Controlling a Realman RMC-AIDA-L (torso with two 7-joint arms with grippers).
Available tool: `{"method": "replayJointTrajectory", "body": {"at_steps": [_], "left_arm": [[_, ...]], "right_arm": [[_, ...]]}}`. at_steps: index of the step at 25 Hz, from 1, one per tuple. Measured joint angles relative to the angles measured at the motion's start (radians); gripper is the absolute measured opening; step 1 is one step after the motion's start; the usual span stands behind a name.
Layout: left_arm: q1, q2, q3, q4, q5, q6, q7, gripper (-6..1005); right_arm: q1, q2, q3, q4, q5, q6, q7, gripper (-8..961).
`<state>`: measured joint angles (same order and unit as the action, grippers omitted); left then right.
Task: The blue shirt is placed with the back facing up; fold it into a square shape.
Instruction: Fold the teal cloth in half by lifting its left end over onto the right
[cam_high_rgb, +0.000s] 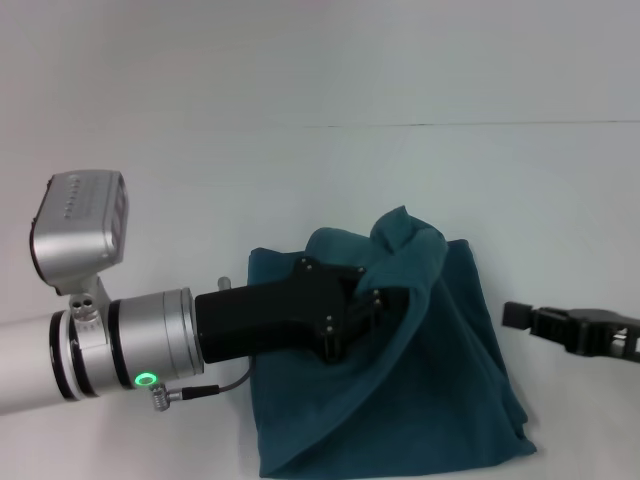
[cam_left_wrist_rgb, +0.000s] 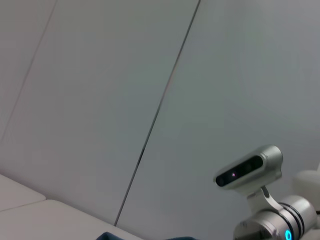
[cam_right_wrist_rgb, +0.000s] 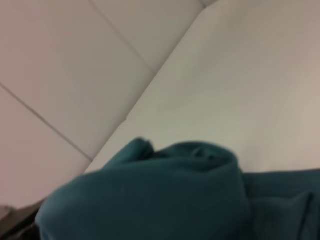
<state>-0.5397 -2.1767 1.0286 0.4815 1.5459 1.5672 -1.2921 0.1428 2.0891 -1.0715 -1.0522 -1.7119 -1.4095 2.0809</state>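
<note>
The blue shirt (cam_high_rgb: 420, 390) lies on the white table as a roughly folded teal heap, plain side showing. My left gripper (cam_high_rgb: 372, 303) reaches over it from the left and is shut on a fold, which is raised into a hump (cam_high_rgb: 405, 245) above the rest. That raised hump of the blue shirt (cam_right_wrist_rgb: 150, 200) fills the lower part of the right wrist view up close. A sliver of the blue shirt (cam_left_wrist_rgb: 107, 236) shows in the left wrist view. My right gripper (cam_high_rgb: 520, 315) hovers just off the shirt's right edge, apart from the cloth.
The white table (cam_high_rgb: 150, 200) stretches around the shirt, with a pale wall behind it and a seam line (cam_high_rgb: 480, 124) at the back. The right arm's wrist camera (cam_left_wrist_rgb: 249, 169) shows in the left wrist view.
</note>
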Motion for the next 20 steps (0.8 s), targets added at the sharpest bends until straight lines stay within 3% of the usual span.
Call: {"method": "replayJointTrajectory", "body": {"at_steps": [13,18,20], "left_arm": [[0.009,0.000,0.036,-0.029,0.001,0.007,0.084,41],[0.009,0.000,0.073,-0.031,0.003,0.002,0.097,213],[0.009,0.001,0.077,-0.031,0.003,0.002,0.095,467]], "right_arm": [[0.042,-0.002,0.110,-0.012,-0.009,-0.005,-0.008,116],[0.067,-0.002,0.118,-0.012,-0.015,-0.005,-0.008,120],[0.075,-0.001,0.120,-0.013,-0.015,-0.004,-0.007,122]]}}
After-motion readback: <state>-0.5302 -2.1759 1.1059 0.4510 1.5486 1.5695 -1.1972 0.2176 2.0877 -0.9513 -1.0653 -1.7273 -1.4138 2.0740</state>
